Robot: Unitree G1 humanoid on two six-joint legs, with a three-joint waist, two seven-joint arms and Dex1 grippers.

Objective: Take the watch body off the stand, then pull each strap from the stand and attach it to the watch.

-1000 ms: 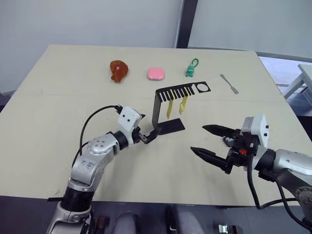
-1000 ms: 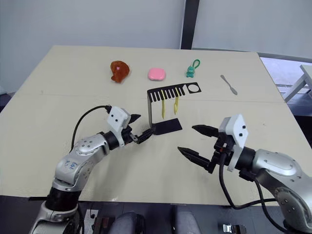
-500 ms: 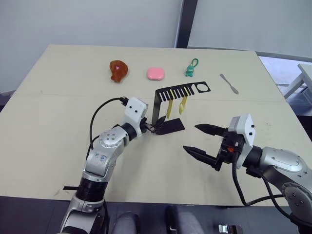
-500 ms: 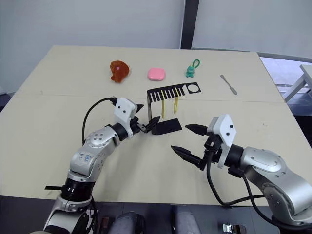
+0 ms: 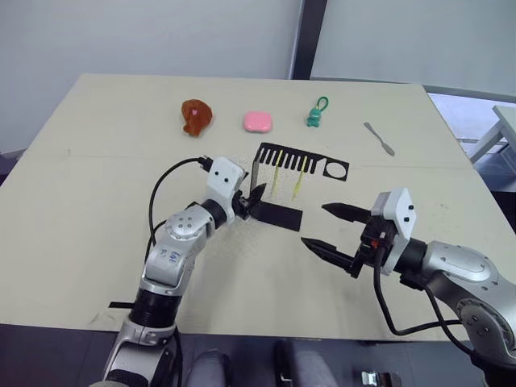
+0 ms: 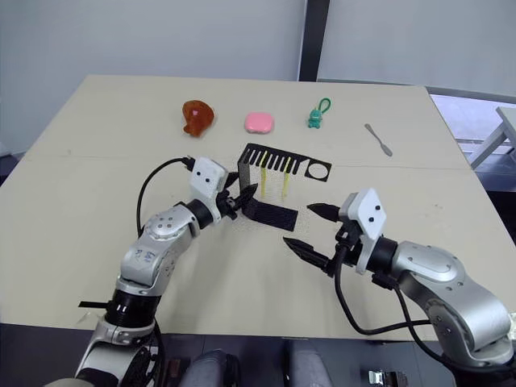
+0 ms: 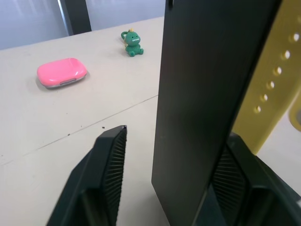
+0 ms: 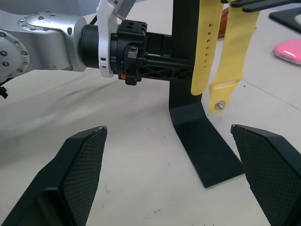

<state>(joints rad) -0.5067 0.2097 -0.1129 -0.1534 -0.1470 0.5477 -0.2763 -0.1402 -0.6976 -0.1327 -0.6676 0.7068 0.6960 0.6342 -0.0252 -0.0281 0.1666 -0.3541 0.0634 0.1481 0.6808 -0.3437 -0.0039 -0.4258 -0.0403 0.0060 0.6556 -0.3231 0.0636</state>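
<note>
Two left fingers [image 7: 110,160] straddle the upright of the stand [image 5: 280,215], about midway up. One pad has a visible gap to the black sheet and the other sits behind the far edge, so the left gripper [image 5: 251,201] reads as parted, not yet clamped. The right gripper [image 5: 318,226] is spread wide and hovers over the tabletop [image 5: 81,201], in front of the stand's foot w/ nothing between its tips.

Both straps [image 5: 276,173] hang from the slotted top arm, side by side. The holed one is nearer the upright; the other has a pin at its lower end. They're near the right fingertips but apart from them, beyond the foot. The round hole at the arm's end is empty, so the watch body looks already off; I can't tell where it lies.

Step in hand, prob.: brace the stand, then pull the 1st strap. Next: left closes on the upright, then right goes in over the foot, narrows onto a strap's free end and draws it out of its slot w/o tipping the stand.
</note>
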